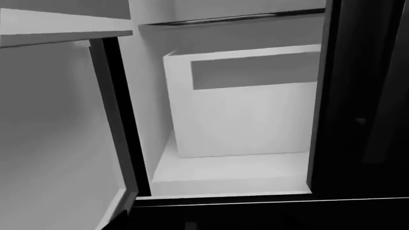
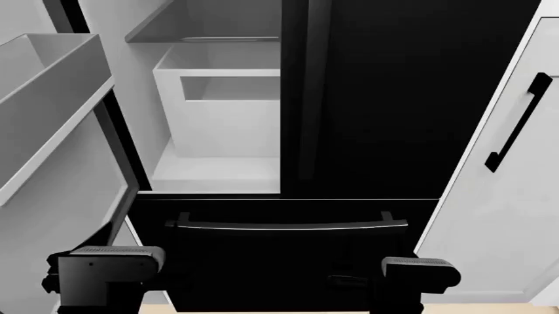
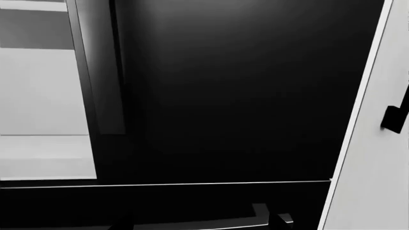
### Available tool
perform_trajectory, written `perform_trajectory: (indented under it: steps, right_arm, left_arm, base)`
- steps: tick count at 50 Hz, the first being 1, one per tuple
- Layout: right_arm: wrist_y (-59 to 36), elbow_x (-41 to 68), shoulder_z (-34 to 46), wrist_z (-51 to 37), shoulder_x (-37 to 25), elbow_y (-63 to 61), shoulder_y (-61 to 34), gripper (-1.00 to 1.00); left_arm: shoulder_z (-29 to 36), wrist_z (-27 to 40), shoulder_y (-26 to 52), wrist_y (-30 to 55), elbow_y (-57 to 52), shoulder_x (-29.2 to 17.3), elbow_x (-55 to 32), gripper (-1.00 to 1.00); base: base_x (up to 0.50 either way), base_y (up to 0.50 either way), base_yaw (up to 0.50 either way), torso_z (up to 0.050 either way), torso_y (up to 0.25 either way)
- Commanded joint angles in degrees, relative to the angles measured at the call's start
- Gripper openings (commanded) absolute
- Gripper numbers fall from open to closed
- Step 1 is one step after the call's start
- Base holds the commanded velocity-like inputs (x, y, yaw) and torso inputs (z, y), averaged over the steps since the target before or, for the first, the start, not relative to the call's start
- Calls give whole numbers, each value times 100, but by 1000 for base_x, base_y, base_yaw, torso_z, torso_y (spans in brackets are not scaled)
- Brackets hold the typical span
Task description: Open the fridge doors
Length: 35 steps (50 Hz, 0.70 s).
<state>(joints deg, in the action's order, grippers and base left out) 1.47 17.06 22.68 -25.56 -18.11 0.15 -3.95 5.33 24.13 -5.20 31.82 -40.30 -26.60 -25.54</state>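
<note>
The left fridge door (image 2: 52, 150) stands swung open at the left of the head view, its pale grey inner side and box-shaped bin facing me. The right fridge door (image 2: 410, 98) is shut, glossy black, with its vertical handle (image 2: 310, 91) by the centre seam. My left arm's black end block (image 2: 105, 268) sits low before the open door's edge. My right arm's end block (image 2: 419, 271) sits low below the shut door. The left wrist view looks into the fridge at a white bin (image 1: 243, 105). The shut door (image 3: 236, 96) fills the right wrist view. Neither gripper's fingers stand out against the dark drawer.
A wide black drawer with a horizontal bar handle (image 2: 288, 226) runs below the doors, close in front of both arms. At the right is a white cabinet door (image 2: 506, 216) with a slim black handle (image 2: 515, 124). Inside the fridge are a shelf (image 2: 209, 36) and a white bin (image 2: 218, 111).
</note>
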Motion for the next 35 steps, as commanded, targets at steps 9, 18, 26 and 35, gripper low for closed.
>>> perform_trajectory:
  steps: [9,18,26,35]
  right_arm:
    - [22,-48,-33,-161,-64,-288,79,100]
    - [19,-65,-17,-195,-27,-154,46,100]
    - [-12,-105,-22,-273,-40,-277,15,100]
    - [-206,-48,45,-264,-7,-388,-99,100]
  left_arm:
    - [522,-348,211,-1471,1514,493,762,100]
    - [621,-410,34,-2351,2323,729,1005,100]
    - [451,-428,-3,-2849,2810,775,1011,100]
    - [642,-412,105,-3059,3258,873,1304,100]
  base:
    - [0,0,0,0,0]
    - [0,0,0,0,0]
    - [0,0,0,0,0]
    - [0,0,0,0,0]
